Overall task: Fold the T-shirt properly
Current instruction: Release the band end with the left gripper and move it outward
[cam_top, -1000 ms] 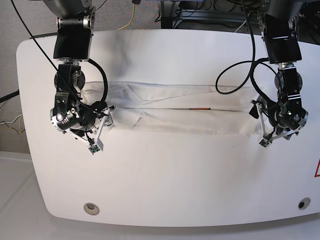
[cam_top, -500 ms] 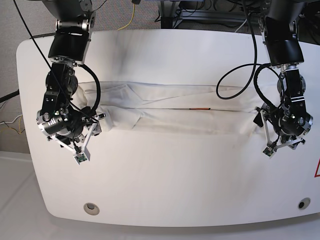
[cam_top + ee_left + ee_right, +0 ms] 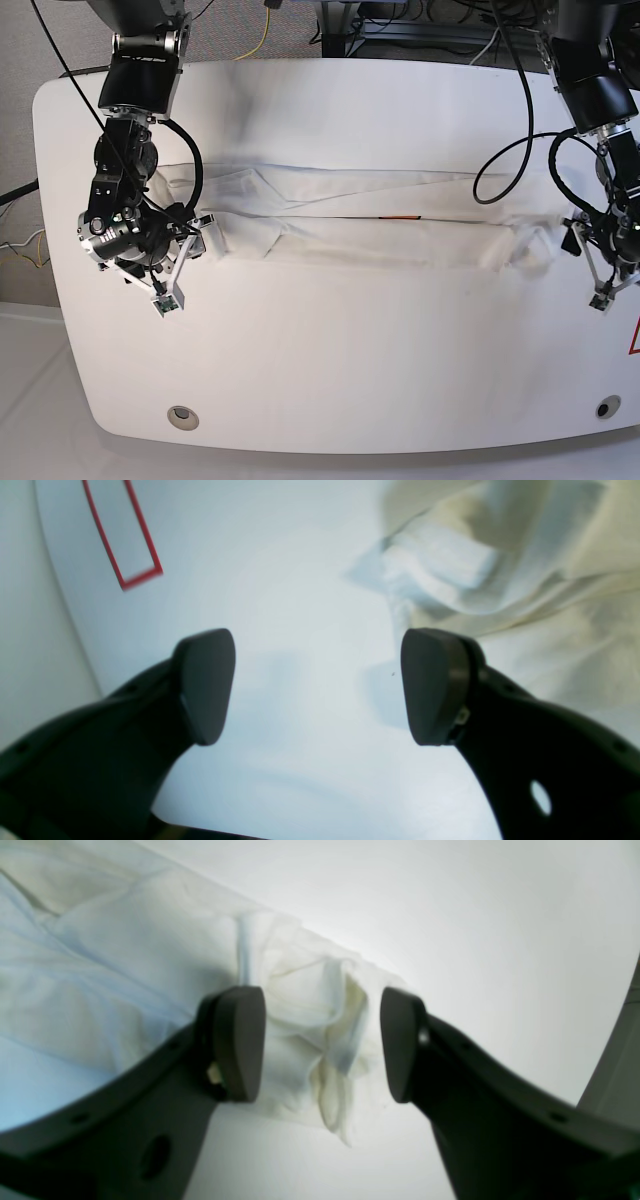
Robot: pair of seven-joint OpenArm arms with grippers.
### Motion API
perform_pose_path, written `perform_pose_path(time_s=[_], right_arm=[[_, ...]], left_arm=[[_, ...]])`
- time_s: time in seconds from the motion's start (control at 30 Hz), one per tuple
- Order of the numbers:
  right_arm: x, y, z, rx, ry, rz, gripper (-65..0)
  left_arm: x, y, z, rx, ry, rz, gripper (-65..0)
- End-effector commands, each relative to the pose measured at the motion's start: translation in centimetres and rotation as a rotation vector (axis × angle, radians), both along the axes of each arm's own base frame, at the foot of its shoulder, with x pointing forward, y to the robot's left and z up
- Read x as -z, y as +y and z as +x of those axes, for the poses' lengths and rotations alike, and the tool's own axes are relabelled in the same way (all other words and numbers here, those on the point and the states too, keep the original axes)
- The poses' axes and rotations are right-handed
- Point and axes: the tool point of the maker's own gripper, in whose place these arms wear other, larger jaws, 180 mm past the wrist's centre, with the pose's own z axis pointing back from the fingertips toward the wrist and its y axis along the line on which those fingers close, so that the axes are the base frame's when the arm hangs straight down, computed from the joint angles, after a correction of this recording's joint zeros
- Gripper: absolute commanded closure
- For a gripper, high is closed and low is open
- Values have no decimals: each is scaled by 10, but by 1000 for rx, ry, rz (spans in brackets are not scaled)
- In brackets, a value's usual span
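T-shirt (image 3: 370,225) folded into long band across tabletop (image 3: 330,370); both grippers apart, empty.

Base: band spanning mid-table, right gripper (image 3: 165,285) at one end, left gripper (image 3: 605,285) just past the other. Left wrist: left gripper (image 3: 320,685) wide apart over bare tabletop (image 3: 280,580), cloth (image 3: 525,570) beside one finger. Right wrist: right gripper (image 3: 322,1040) apart, straddling bunched cloth end (image 3: 310,1040), not clamped.

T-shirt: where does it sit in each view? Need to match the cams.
Base: T-shirt lies as a long folded band across the table's middle, between both arms.
Left wrist: upper right, beyond the open left gripper.
Right wrist: upper left to centre, bunched end between the open right gripper.
Shared landmark: the white tabletop.
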Motion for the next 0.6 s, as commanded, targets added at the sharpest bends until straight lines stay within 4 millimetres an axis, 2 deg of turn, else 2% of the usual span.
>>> perform_pose_path(time_s=[0.0, 0.13, 0.23, 0.3, 0.37, 0.43, 0.5, 0.53, 0.57], right_arm=[[-17, -2, 11, -7, -57, -11, -355], [-16, -1, 11, -7, -53, -7, -355], [-16, -1, 10, -13, -53, -9, -349], [-14, 0, 9, -17, -49, -8, -321], [-9, 2, 5, -19, -35, -2, -262], [-4, 4, 0, -20, -23, 1, -165], [2, 5, -5, -15, -5, 7, -33], [5, 8, -7, -16, 3, 15, 0], [10, 12, -11, -15, 16, 23, 0]], left_arm=[[4, 13, 0, -36, 16, -19, -497], [17, 26, -7, -79, 63, -47, -497], [28, 27, -11, -90, 97, -70, -497], [31, 27, -13, -94, 105, -75, -497], [32, 27, -13, -95, 106, -78, -497], [32, 27, -14, -98, 105, -81, -497], [32, 27, -14, -100, 105, -82, -497], [32, 28, -15, -102, 105, -83, -497], [32, 28, -15, -103, 104, -83, -497]])
